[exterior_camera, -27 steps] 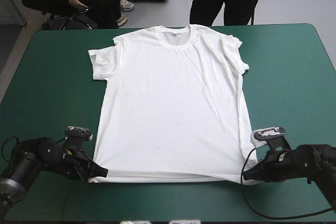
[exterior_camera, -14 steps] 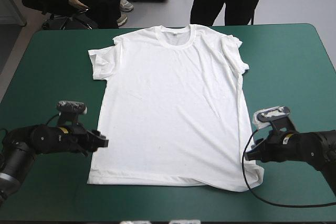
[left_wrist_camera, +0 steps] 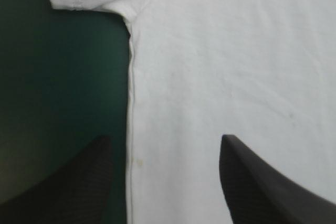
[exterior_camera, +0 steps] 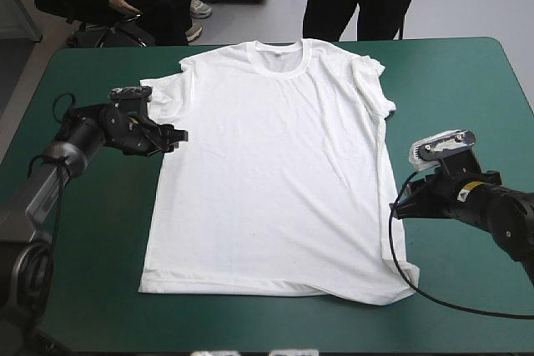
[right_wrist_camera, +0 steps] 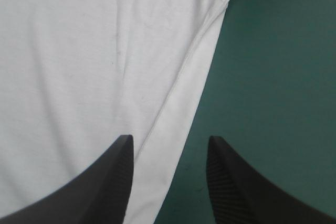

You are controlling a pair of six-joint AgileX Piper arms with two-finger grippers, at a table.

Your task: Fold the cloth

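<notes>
We see the T-shirt [exterior_camera: 275,172] spread flat on the teal-green counter [exterior_camera: 471,89], collar far and hem near, so its long axis runs far to near. Our left gripper [exterior_camera: 177,135], fingers apart, hovers over the shirt's left side edge toward the collar end. Our right gripper [exterior_camera: 399,208], also apart, hovers over the right side edge nearer the hem. Each edge lies well below its own gripper's fingers, so we judge both arms not yet placed to pinch.

The T-shirt [exterior_camera: 275,172] lies spread flat on the table [exterior_camera: 467,81], collar toward the far edge and hem toward the near edge. The left gripper [exterior_camera: 179,134] is over the T-shirt's left side seam, just below the sleeve. The right gripper [exterior_camera: 398,208] is over its right side edge, nearer the hem.
</notes>
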